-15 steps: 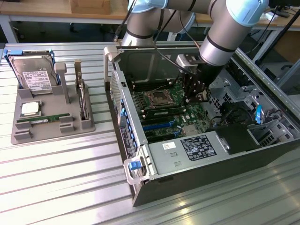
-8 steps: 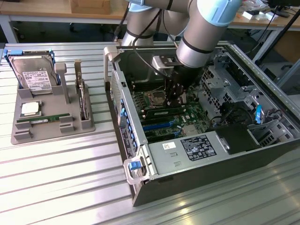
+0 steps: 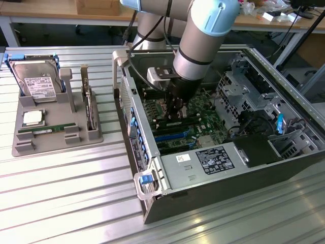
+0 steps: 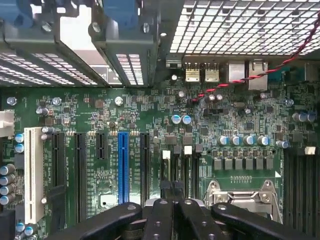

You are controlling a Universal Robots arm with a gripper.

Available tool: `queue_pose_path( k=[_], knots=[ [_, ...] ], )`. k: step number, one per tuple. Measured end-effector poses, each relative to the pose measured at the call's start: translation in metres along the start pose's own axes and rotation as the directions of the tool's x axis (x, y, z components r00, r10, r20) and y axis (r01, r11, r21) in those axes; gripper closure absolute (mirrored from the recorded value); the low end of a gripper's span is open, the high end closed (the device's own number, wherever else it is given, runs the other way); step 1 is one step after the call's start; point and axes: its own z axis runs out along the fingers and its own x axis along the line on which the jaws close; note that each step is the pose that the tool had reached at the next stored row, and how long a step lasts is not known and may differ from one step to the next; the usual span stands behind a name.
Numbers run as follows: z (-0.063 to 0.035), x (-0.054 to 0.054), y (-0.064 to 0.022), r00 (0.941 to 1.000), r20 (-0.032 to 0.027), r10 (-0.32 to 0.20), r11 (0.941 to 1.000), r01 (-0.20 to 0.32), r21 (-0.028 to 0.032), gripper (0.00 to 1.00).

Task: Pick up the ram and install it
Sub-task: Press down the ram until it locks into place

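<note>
ram: I can see one green stick (image 3: 42, 130) lying flat in the front groove of the grey parts holder (image 3: 76, 137), off on the exterior view's left, well apart from the PC. Can't tell from the exterior view if a second stick sits under the tool.

tool: down inside the open case, right over the motherboard's memory slots (image 3: 175, 113). In the wrist view the black fingers (image 4: 172, 215) are pressed together, going down into the slot area. I honestly can't say for sure whether there's anything between the tips.

arm: grey and light blue UR arm (image 3: 203, 35) reaching down into the case from the back of the bench.

motherboard: green board (image 4: 150, 125), with a blue slot (image 4: 123, 165), a white slot (image 4: 33, 172) and several black ones. CPU socket bracket (image 4: 245, 195) just beside the fingertips.

case: tower PC (image 3: 218, 152) lying on its side, cover off, power supply with its label (image 3: 213, 160) along the near edge, drive cages on the exterior view's right.

holder extras: hard drive (image 3: 36, 81) propped up at the back, square silver processor (image 3: 32, 118) in front of it, a card standing on edge (image 3: 90, 109) on the side nearest the case.

bench: ribbed aluminium top (image 3: 66, 193) carrying both holder and PC.
</note>
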Motion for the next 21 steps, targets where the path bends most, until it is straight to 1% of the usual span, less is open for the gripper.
queue_pose_path(
  k=[2, 3, 4, 5, 7, 8, 10, 12, 13, 14, 16, 18, 19, 20, 21],
  knots=[
    [-0.0152, -0.001, 0.0009, 1.0, -0.0016, 0.0, 1.0, 0.0, -0.0004, 0.9],
    [-0.0187, -0.001, -0.0006, 1.0, -0.0015, 0.0, 1.0, 0.0, -0.0005, 0.9],
    [-0.0197, -0.001, -0.0053, 1.0, -0.0001, 0.0, 1.0, 0.0, -0.0007, 0.9],
    [-0.0205, -0.001, -0.0159, 1.0, 0.0027, -0.001, 1.0, 0.001, -0.0031, 0.9],
    [-0.0219, -0.001, -0.0392, 1.0, 0.0082, -0.001, 0.9999, 0.001, -0.0136, 0.9],
    [-0.0229, -0.001, -0.0525, 0.9999, 0.0111, 0.0, 0.9998, 0.001, -0.0201, 0.9],
    [-0.0238, -0.001, -0.0673, 0.9999, 0.0153, 0.0, 0.9996, 0.001, -0.0271, 0.9],
    [-0.0251, -0.001, -0.0867, 0.9998, 0.02, 0.0, 0.9993, 0.0, -0.0368, 0.9],
    [-0.0258, -0.001, -0.0986, 0.9997, 0.023, 0.0, 0.9991, 0.001, -0.0427, 0.9],
    [-0.0263, -0.001, -0.105, 0.9997, 0.0246, 0.0, 0.9989, 0.001, -0.0459, 0.9],
    [-0.0269, -0.001, -0.1145, 0.9996, 0.0275, 0.001, 0.9988, 0.001, -0.0499, 0.9],
    [-0.0277, -0.001, -0.124, 0.9995, 0.0315, 0.001, 0.9986, 0.001, -0.0523, 0.9],
    [-0.0302, -0.001, -0.134, 0.9994, 0.0354, 0.0, 0.9986, 0.001, -0.0535, 0.9],
    [-0.0347, -0.001, -0.138, 0.9993, 0.0374, 0.0, 0.9986, 0.002, -0.0534, 0.9],
    [-0.0449, -0.002, -0.1407, 0.9993, 0.0382, 0.0, 0.9986, 0.002, -0.0534, 0.9]
  ],
)
